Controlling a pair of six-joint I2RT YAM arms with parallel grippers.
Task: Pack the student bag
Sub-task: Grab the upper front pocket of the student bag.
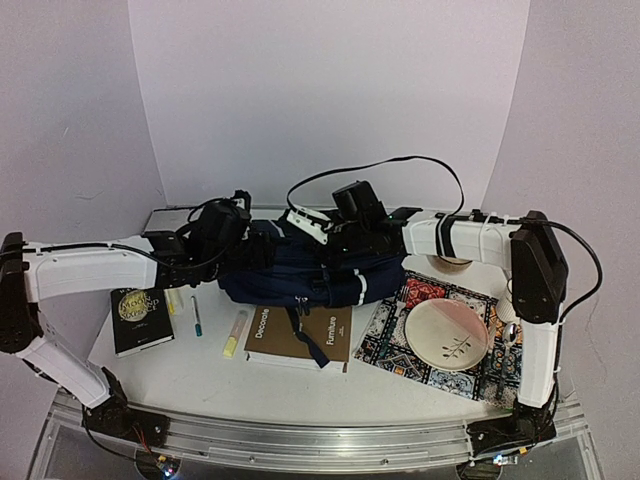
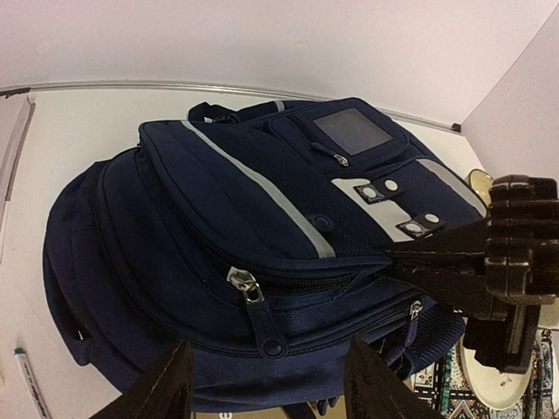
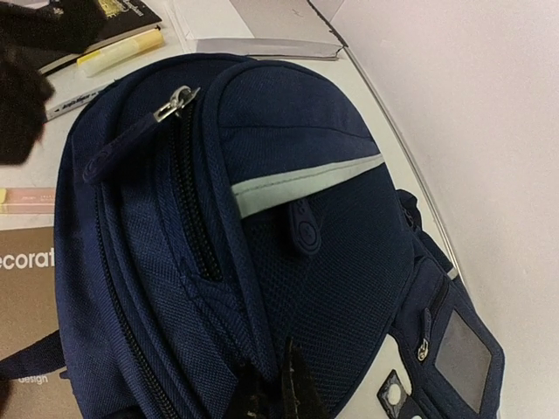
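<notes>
Navy bag (image 1: 300, 275) lies on its side toward the back of the table (image 1: 200, 375), about midway across. By the look of it, packing has hardly begun. From the left, a black book (image 1: 140, 318), a pen (image 1: 196, 316), a highlighter (image 1: 235, 335) and a brown book (image 1: 300, 338) all lie out on the table in front of the bag, with a strap trailing over the brown book. On the right sit a patterned mat (image 1: 390, 335) and a plate (image 1: 447, 333), which may not be meant for the bag. No pocket gapes wide in any view, and I cannot tell whether any zip is partly undone. I judge that a compartment has yet to be opened and all the loading is left.

The left arm reaches in low from the left, wrist level, toward the bag's near end. The left claw (image 2: 271, 371) stands well apart and empty, its tips either side of a zip pull (image 2: 253, 297) but short of it.

The right arm comes across from the right, elbow high and forearm level over the mat's far edge. The right claw (image 2: 410, 262) is pinched tight on a fold of the bag's front panel, drawing the cloth to a point.
</notes>
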